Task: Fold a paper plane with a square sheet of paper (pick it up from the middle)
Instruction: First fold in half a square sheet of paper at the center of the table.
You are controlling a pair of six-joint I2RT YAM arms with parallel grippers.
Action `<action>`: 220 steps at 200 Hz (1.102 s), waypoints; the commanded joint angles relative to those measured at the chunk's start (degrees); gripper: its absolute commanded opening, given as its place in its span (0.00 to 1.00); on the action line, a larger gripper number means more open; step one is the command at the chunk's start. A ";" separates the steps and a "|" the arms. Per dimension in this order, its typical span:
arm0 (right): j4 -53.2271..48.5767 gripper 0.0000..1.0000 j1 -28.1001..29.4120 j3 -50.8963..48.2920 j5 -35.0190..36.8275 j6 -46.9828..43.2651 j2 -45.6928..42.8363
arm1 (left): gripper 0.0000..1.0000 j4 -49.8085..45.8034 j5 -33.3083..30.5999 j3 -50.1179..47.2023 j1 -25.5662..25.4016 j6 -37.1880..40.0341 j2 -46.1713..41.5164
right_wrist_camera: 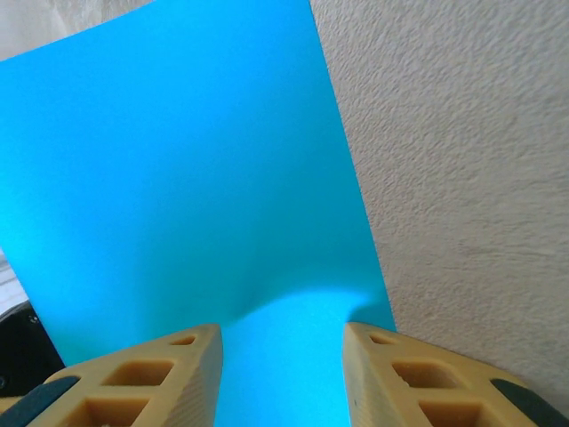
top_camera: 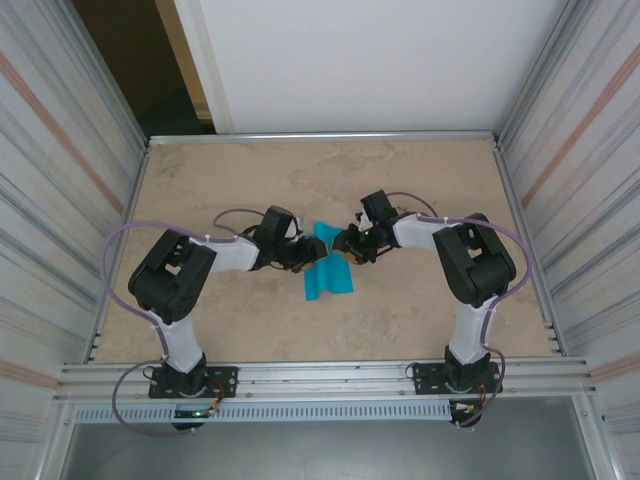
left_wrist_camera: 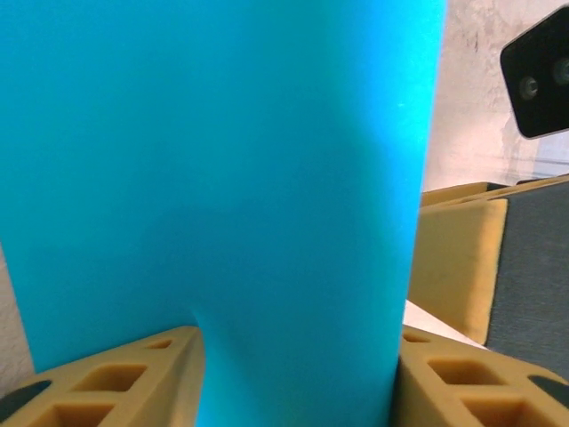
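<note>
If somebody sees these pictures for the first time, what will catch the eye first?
The bright teal square sheet of paper stands out first, in the middle of the pale table. The left hand and the right hand meet there at its middle. In both wrist views the sheet looms large and close, buckling where it passes between the yellow fingers.

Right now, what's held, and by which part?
Square sheet of paper, bowed inside left gripper and right gripper at opposite sides; firm clamping cannot be told.
</note>
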 commanded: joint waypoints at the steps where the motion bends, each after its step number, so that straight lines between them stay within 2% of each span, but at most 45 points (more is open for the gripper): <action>1: -1.85 0.40 -0.18 -2.66 0.18 1.50 0.67 | 0.45 -2.74 -0.54 1.60 0.11 2.43 0.48; 20: 0.83 0.41 -1.74 -4.78 -0.45 1.72 -2.57 | 0.38 -1.48 0.40 1.40 1.00 3.00 -0.03; 51: 8.86 0.51 -6.13 -10.27 -2.75 1.44 -11.64 | 0.30 0.97 3.59 0.96 3.25 4.33 -2.83; 110: 13.26 0.70 -13.62 -13.80 -7.57 -1.30 -22.50 | 0.26 6.08 12.68 1.44 7.74 2.98 -11.87; 144: 16.96 0.82 -13.06 -12.07 -12.28 -1.22 -23.45 | 0.26 10.74 17.71 3.01 9.29 -2.19 -14.03; 181: 20.32 0.91 -10.35 -9.10 -15.56 -0.62 -22.47 | 0.25 14.68 21.39 5.07 9.55 -7.20 -13.85; 220: 26.64 0.87 -9.02 -7.88 -20.10 2.20 -20.78 | 0.25 14.14 22.31 5.85 9.62 -7.61 -13.72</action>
